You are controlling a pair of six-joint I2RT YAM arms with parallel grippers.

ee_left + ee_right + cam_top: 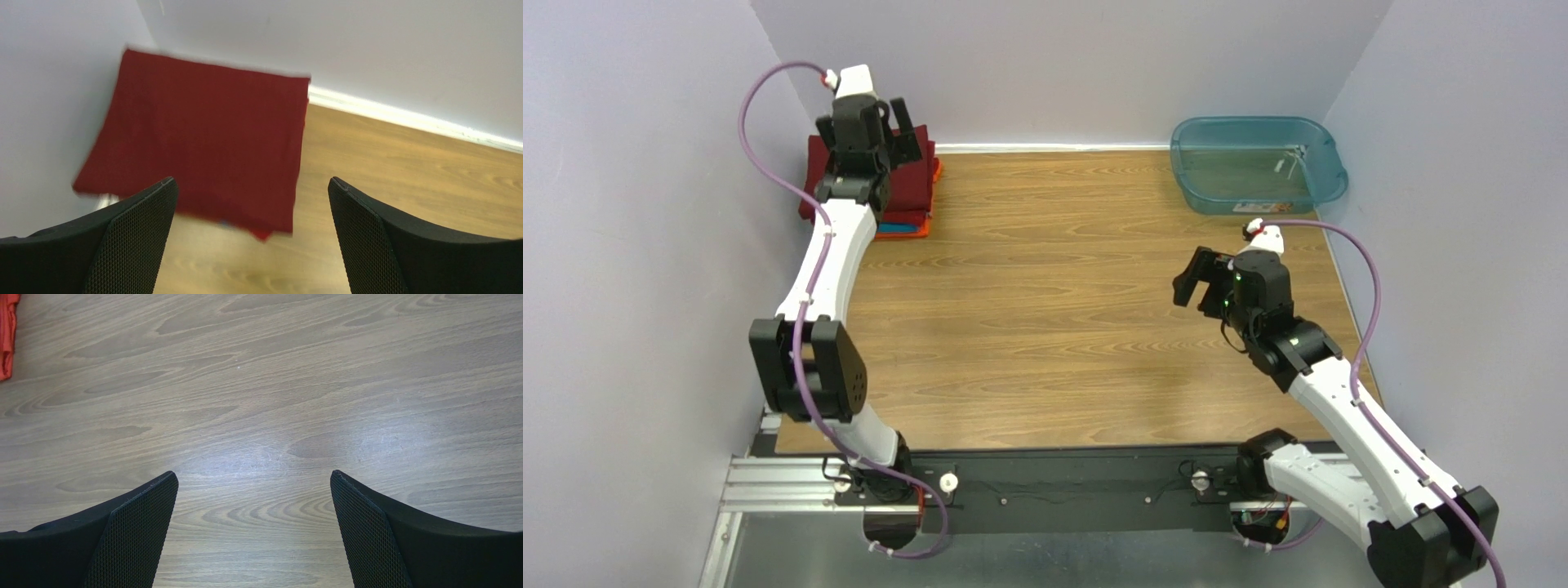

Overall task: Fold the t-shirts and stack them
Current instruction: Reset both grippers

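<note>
Pale walls enclose a wood-grain bench on three sides. Left tool is released, jaws spread wide with nothing between them, and it hangs over the near edge of a folded dark maroon t-shirt; contact with the cloth cannot be confirmed. This shirt lies flat on top of the stack in the far left corner, close against both walls. Orange and teal edges show beneath it on the near side. Right tool is likewise released and empty, above bare bench right of centre, well apart from the stack. A translucent teal tub sits in the far right corner.
</note>
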